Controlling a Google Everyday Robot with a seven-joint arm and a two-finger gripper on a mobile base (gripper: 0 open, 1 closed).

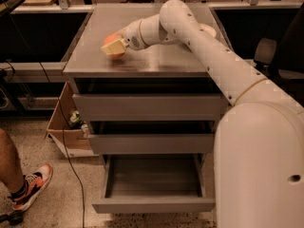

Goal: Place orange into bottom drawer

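The orange is at the front left of the grey cabinet's top, held between the cream fingers of my gripper. The gripper is shut on it, and only parts of the fruit show above and below the fingers. I cannot tell whether the orange still touches the top. My arm reaches in from the right across the cabinet. The bottom drawer is pulled out below, a wide shallow grey tray with nothing in it. The two drawers above it are only slightly out.
A white bowl sits at the back right of the top, mostly hidden by my arm. An open cardboard box stands on the floor left of the cabinet, with a cable running past it. A person's shoe is at the lower left.
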